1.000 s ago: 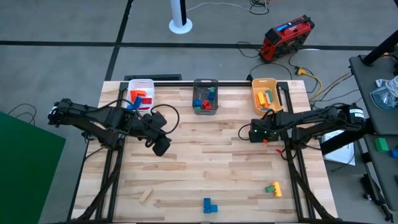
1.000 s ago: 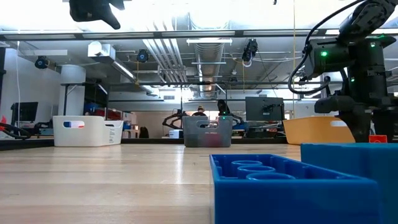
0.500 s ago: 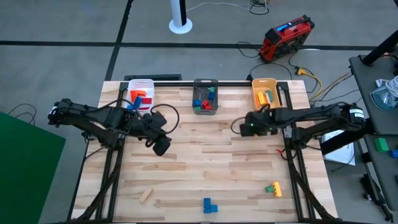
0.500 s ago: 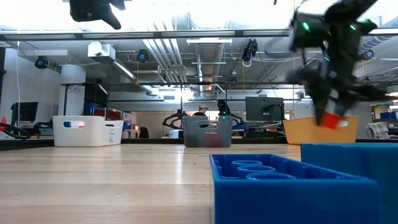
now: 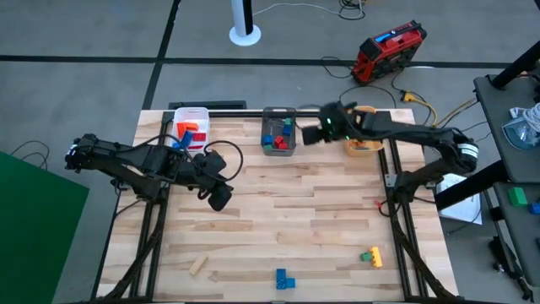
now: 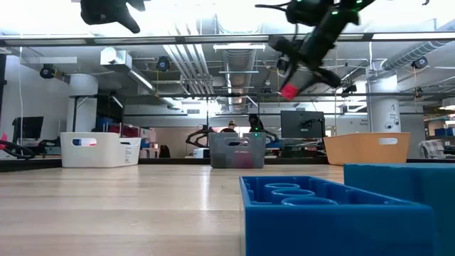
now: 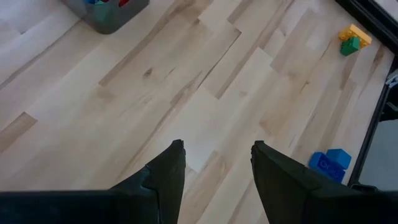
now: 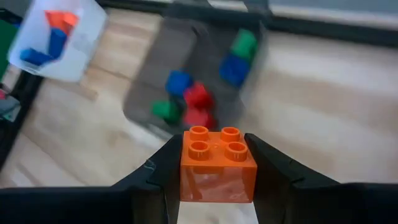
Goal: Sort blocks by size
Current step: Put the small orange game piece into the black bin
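The right gripper (image 8: 214, 163) has swung away from the table's right side and now hangs high up, just beside the grey bin (image 5: 278, 131), a bit in front of the orange bin (image 5: 358, 128). Its two fingers pinch an orange block (image 8: 217, 164), studs up. Below and ahead of it, the grey bin holds blue, red and green blocks. Farther off is the white bin (image 8: 55, 38) with red and blue blocks. The left gripper (image 7: 214, 168) has stayed over the bare table (image 5: 278, 211) with its fingers spread and nothing between them. Well past it lie a yellow-green block (image 7: 353, 39) and a blue block (image 7: 331, 163).
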Available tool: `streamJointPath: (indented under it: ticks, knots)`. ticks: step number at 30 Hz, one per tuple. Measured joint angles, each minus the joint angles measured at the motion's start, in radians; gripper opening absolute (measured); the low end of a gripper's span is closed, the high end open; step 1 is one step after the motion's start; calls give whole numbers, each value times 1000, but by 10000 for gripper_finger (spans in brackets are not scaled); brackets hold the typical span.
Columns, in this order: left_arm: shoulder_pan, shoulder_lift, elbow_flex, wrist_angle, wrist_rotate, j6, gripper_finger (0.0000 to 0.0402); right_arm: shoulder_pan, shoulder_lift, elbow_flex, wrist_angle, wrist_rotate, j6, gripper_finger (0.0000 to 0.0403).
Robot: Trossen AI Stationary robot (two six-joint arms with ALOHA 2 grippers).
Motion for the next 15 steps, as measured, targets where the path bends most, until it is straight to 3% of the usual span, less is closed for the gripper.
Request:
streamJointPath:
  ticks: [9, 15]
  knots:
    - [-2, 0, 0, 1, 1, -66, 161, -97, 280, 256, 99, -90, -224, 132]
    - [-3, 0, 0, 1, 2, -94, 161, -131, 479, 425, 106, -176, -285, 132]
